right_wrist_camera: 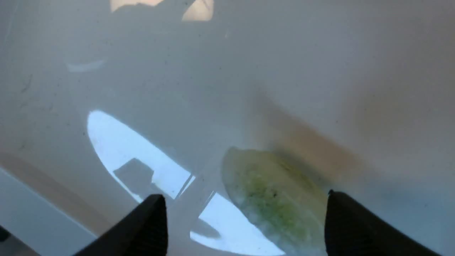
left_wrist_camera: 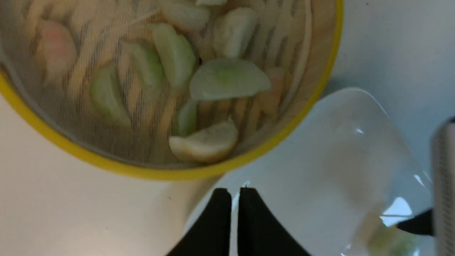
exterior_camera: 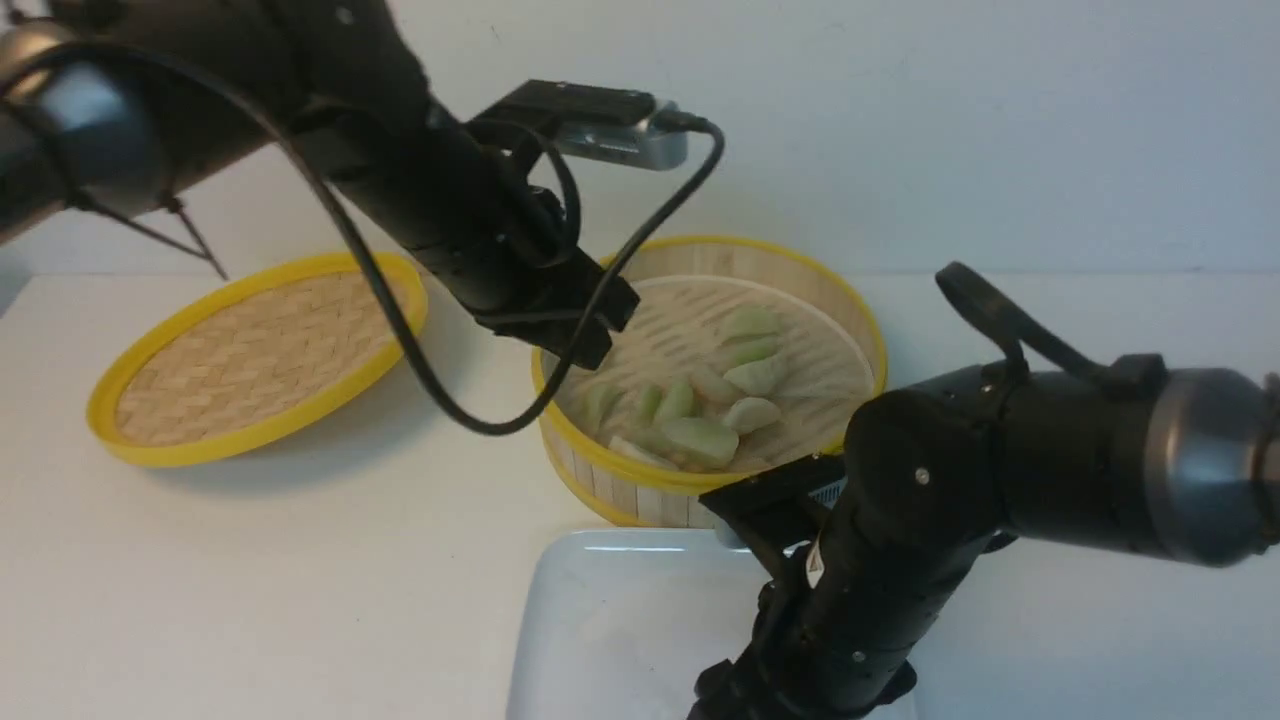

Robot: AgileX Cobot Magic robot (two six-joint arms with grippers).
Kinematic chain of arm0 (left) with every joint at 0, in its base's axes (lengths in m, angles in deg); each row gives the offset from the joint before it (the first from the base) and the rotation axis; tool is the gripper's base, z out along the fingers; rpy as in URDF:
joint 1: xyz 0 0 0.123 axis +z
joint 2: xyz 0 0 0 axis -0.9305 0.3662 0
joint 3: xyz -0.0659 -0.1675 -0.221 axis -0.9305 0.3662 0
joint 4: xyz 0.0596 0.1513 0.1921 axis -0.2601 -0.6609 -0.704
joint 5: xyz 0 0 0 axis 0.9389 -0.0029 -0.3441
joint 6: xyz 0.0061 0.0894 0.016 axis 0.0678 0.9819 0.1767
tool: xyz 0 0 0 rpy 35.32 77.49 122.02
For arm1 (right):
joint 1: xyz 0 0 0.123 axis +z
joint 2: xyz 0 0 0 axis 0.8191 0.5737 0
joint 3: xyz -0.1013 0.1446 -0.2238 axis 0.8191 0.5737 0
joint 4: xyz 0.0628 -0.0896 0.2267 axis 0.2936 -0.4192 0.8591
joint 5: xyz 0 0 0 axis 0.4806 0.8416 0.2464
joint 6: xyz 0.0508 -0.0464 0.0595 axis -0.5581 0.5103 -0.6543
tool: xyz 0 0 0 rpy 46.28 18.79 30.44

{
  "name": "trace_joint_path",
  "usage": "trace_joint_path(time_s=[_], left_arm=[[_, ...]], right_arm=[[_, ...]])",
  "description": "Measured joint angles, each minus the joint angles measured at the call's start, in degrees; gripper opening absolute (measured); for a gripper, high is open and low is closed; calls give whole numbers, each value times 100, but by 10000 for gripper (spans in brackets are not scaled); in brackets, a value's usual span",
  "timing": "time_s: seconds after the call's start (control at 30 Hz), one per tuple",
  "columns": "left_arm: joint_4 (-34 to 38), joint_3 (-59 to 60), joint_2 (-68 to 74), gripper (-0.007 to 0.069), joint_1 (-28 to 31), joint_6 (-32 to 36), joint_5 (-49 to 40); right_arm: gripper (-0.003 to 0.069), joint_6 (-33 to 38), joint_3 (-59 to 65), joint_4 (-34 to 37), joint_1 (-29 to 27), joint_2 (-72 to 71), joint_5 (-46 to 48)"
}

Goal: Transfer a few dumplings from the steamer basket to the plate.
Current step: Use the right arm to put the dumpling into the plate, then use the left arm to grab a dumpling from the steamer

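Observation:
The steamer basket (exterior_camera: pixel 640 482) stands mid-table with several pale green and cream dumplings (exterior_camera: pixel 700 438) on its slatted floor. My left gripper (left_wrist_camera: pixel 234 192) hangs above the basket's near-left rim, its fingers almost touching and nothing between them. The white plate (exterior_camera: pixel 600 620) lies just in front of the basket. Low over it, my right gripper (right_wrist_camera: pixel 244 195) is wide open. One pale green dumpling (right_wrist_camera: pixel 273 195) lies on the plate between its fingers, free of both. In the front view the bottom edge cuts off that gripper's fingers and the dumpling.
The flat woven lid (exterior_camera: pixel 260 355) with a yellow rim leans at the back left. A black cable (exterior_camera: pixel 480 420) droops from the left wrist over the basket's left edge. White wall runs close behind the basket.

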Motion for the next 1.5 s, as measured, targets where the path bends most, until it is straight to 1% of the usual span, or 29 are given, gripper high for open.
trace_joint_path(time_s=[0.1, 0.17, 0.27, 0.33, 0.47, 0.57, 0.83, 0.93, 1.03, 1.07, 1.1, 1.17, 1.27, 1.37, 1.47, 1.5], left_arm=[[-259, -585, 625, 70, -65, -177, 6], [-410, -868, 957, 111, -65, -311, 32], [-783, -1209, 1457, 190, -65, -427, 121], [-984, -1311, 1698, 251, -65, -450, 237], [-1205, -1347, 2040, 342, -65, -454, 484], [-1285, -1360, 2181, 367, -65, -454, 639], [-1299, -1378, 2365, 368, -87, -448, 859], [-1278, -1392, 2448, 310, -101, -448, 899], [-1340, -1419, 2495, 218, -124, -443, 899], [-1385, -1424, 2495, 176, -130, -443, 899], [-1415, -1424, 2495, 160, -136, -448, 885], [-1549, -1476, 2489, 162, -162, -454, 746], [-1645, -1630, 2439, 162, -181, -459, 292], [-1679, -2133, 2273, 162, -181, -469, -459], [-1684, -2546, 2104, 162, -181, -471, -860], [-1623, -2727, 1975, 162, -181, -507, -952]], right_arm=[[533, -50, 0, -30, 0, -337, 186], [503, -74, 0, -60, 0, -675, 337], [439, -102, 0, -153, 0, -1348, 589], [400, -158, 2, -173, 0, -1877, 724], [355, -244, 2, -191, 0, -2814, 818], [342, -280, 13, -191, 0, -3380, 855], [337, -375, 31, -262, 0, -4129, 941], [337, -393, 31, -324, 0, -4189, 945], [337, -395, 38, -327, 0, -4189, 945], [337, -395, 38, -327, 0, -4189, 945], [337, -407, 38, -327, 0, -4189, 945], [337, -411, 38, -329, 0, -4189, 945], [337, -411, 38, -329, 0, -4189, 945], [337, -411, 38, -357, 0, -4189, 942], [337, -411, 38, -486, 0, -4209, 898], [337, -425, 38, -639, 0, -4247, 851]])
